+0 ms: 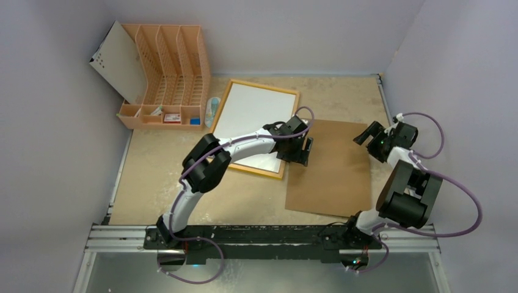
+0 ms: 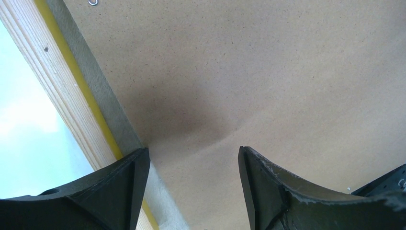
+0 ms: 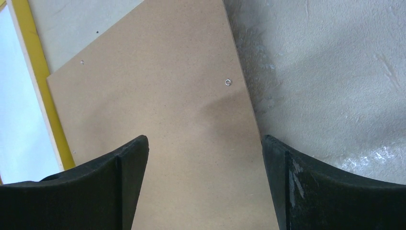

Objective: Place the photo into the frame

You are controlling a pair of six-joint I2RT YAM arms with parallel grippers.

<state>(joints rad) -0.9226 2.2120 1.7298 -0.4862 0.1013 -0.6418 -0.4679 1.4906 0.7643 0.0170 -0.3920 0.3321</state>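
The frame [image 1: 259,84] lies flat at the back centre, its wood edge and yellow rim showing. A plain white sheet [image 1: 253,119] fills it, seemingly the photo with its back up; no print shows. The brown backing board [image 1: 333,168] lies flat to the frame's right. My left gripper [image 1: 303,151] is open and empty, low over the board's left edge beside the frame's near right corner; its view shows the frame edge [image 2: 57,91] and board [image 2: 263,72]. My right gripper [image 1: 368,133] is open and empty above the board's far right edge [image 3: 167,96], with the yellow rim [image 3: 36,72] at left.
An orange slotted file rack [image 1: 171,73] stands at the back left with a white perforated panel [image 1: 119,61] leaning on it and small items in its front tray. A pale oblong object [image 1: 212,110] lies between rack and frame. Walls close in on the left, back and right.
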